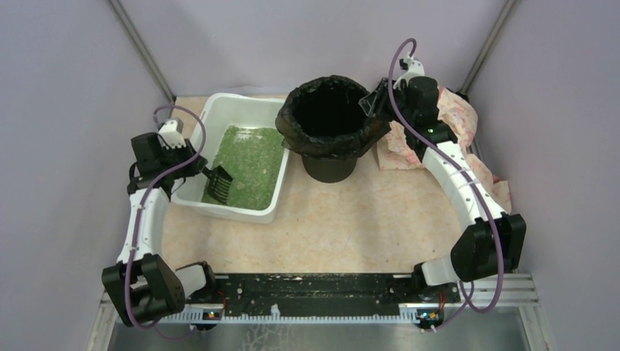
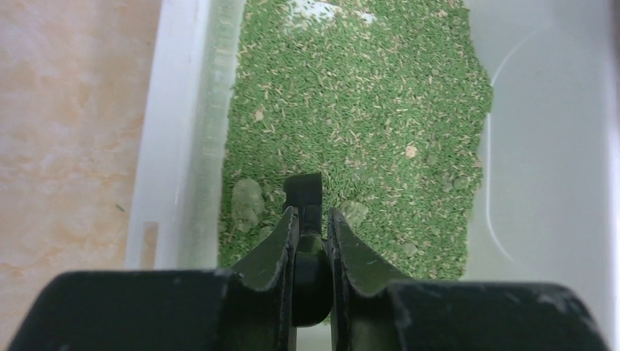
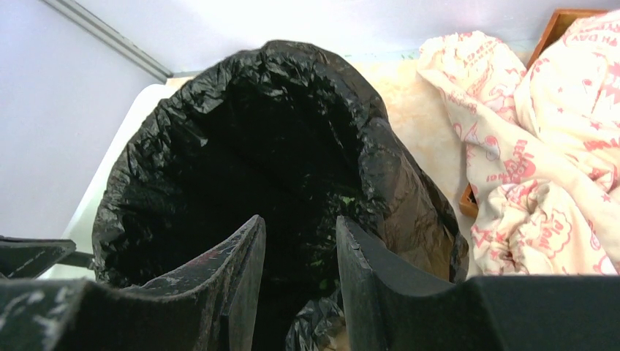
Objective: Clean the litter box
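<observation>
L claw: left gripper [image 2: 313, 219] pressed tight on the black scoop [image 1: 219, 184]. Handle sits between both fingers [image 2: 274, 252]; only a short black stub shows past the tips in the wrist view.
Scoop head: slotted, black, over the near end of the litter in the top view. Can't tell if it touches the grains.
Litter: green granular litter [image 2: 351, 110] covers most of the tub floor. A few pale flecks in it, plus a couple of greyish-green clumps [image 2: 247, 201] just beside the stub, on the L wall side.
Bare floor: white strip of tub bottom shows along one side of the litter.
Task thing: litter box [image 1: 241, 101], white rect. tub w/ rounded corners, on the L-rear part of the table [image 1: 351, 219], set at a slight angle, right under the L claw.
R claw: right gripper [image 3: 300, 248] at the bin's rim, on the bin's R side, pointing in over the opening. Fingers [image 3: 365, 278] stand apart w/ a gap; a crumple of bag lies low between them. Can't tell if they pinch it.
Bin: round bin [image 1: 329, 167] w/ black bag [image 3: 409, 197] folded over the rim, mid-rear of table, just beside the tub on its R. Green specks show inside.
Cloth: cream cloth w/ red print [image 3: 556, 146], bunched up to the R of the bin, near the R arm.
Wood: brown wooden edge [image 3: 557, 22] peeks out from under the cloth.
</observation>
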Robot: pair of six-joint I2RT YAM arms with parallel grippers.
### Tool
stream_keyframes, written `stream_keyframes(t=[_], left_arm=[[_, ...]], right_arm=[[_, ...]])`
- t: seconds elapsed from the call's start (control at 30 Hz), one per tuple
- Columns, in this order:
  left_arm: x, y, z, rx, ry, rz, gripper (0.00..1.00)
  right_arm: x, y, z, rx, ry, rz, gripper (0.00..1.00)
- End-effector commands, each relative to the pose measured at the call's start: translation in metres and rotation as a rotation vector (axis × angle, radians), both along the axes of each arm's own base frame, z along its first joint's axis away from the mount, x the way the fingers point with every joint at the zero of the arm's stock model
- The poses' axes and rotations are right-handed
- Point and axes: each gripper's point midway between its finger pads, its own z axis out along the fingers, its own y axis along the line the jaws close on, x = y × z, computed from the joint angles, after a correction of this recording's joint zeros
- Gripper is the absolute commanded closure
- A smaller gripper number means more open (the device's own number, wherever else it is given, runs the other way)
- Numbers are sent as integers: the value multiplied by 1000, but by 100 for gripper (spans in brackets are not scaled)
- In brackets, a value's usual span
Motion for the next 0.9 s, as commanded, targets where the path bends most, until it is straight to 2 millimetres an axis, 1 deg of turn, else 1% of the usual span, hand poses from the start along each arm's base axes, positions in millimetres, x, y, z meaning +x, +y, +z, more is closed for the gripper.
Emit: stream_keyframes(t=[0.0,0.13,0.3,0.4,0.43,0.63,0.87], left_arm=[[-34,-32,-46,-213,255,-26,100],[-32,-44,-48,-309,311,-41,100],[-33,-70,-50,-489,332,-112,100],[-36,-79,-52,-561,320,-122,100],[-38,-81,-54,-577,318,-123,100],[-54,-93,-79,-683,358,-102,100],[-42,-92,-79,-745,373,-61,100]], right_arm=[[-6,-3,29,29,-88,-2,59],[-6,-3,30,31,-91,-2,59],[-10,-7,30,16,-95,-17,59],[-13,-9,31,10,-98,-22,59],[-13,-10,31,7,-99,-26,59],[-14,-10,33,4,-103,-25,59],[-14,-8,32,7,-100,-15,59]])
